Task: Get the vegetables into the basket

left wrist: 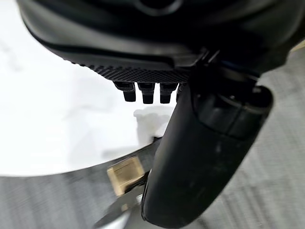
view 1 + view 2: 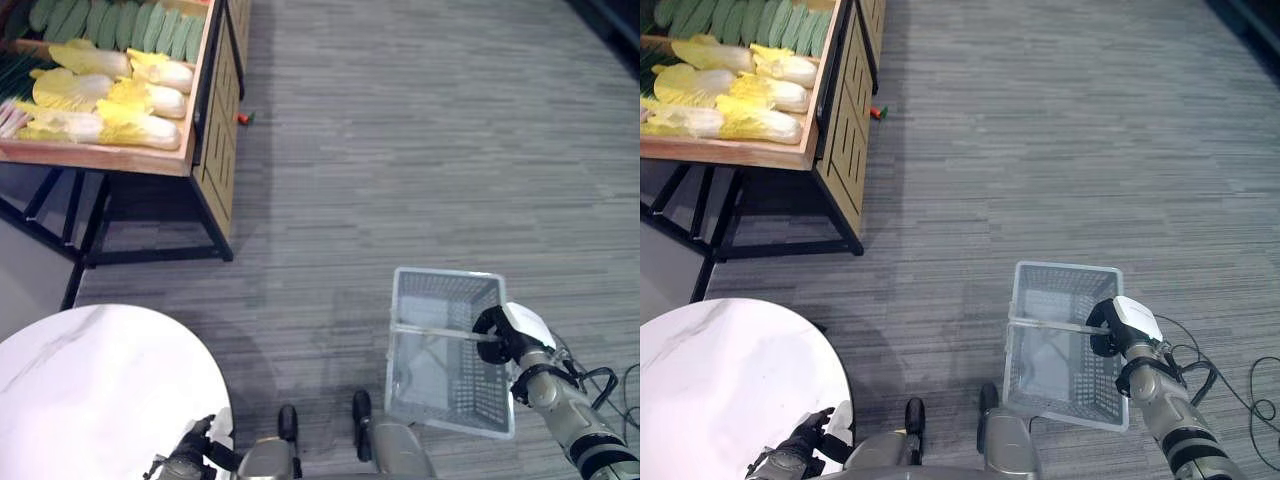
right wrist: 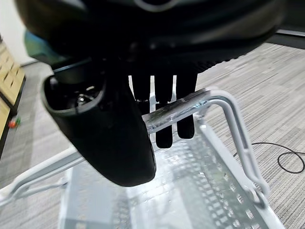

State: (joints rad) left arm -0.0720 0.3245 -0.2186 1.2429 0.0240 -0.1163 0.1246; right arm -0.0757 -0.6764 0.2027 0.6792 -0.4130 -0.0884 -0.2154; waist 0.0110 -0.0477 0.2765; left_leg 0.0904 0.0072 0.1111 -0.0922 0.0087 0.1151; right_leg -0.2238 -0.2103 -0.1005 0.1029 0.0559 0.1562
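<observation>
Right hand (image 2: 497, 336) curled round handle of empty white plastic basket (image 2: 440, 400) near feet; yellow napa cabbages (image 2: 110, 100) lie crosswise in wooden crate (image 2: 120, 157), well off fwd-left, nearer relaxed, empty left hand (image 2: 190, 455).

Plastic mesh basket (image 2: 440, 385), wooden stand (image 2: 215, 150)

The wooden display stand (image 2: 130, 155) sits on the grey plank floor (image 2: 420, 140) and carries pale yellow napa cabbages (image 2: 110, 95) lying on their sides in its tray, with a row of green vegetables (image 2: 120, 22) beyond them. On the floor just beside the stand's far corner lies a small red and green item (image 2: 244, 118). Nearer than the stand is a round white marble table (image 2: 95, 390).
</observation>
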